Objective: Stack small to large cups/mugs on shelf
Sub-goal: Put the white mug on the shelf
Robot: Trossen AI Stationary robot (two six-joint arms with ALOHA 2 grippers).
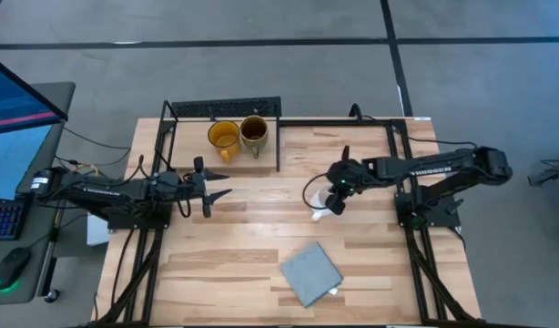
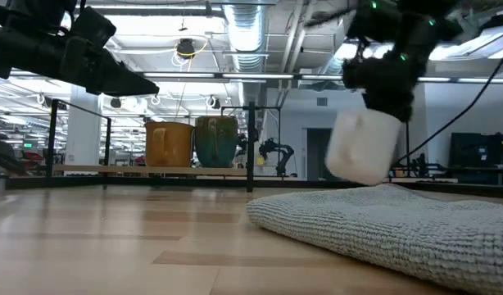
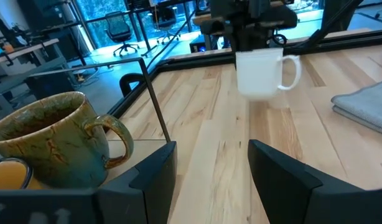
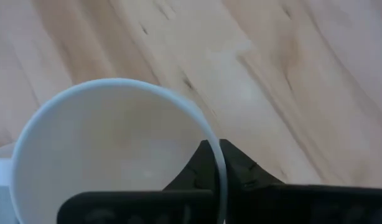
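High view: right gripper (image 1: pixel 333 202) over mid-table, clamped on the small white mug (image 1: pixel 320 213). Left gripper (image 1: pixel 209 186) waiting just in front of the shelf (image 1: pixel 270 155), fingers apart, holding nothing. Yellow-orange mug (image 1: pixel 223 137) and olive-brown mug (image 1: pixel 253 134) side by side on the shelf, touching or nearly so. Grey cloth (image 1: pixel 309 273) near the front edge of the table (image 1: pixel 225 255).

Low view: white mug hanging tilted under the right gripper, clear of the table, just above the cloth's far edge.

Left wrist view: white mug hanging ahead, handle out to one side; olive-brown mug close by, dark inside.

Right wrist view: fingers pinched on the rim wall, one inside, one outside.

Handling, as a judgement: stiff glazed ceramic, light but slick and chip-prone; rim pinch opposite the handle likely to let it swing, hence slow travel and a gentle lowering. Best hold: rim wall, as now.
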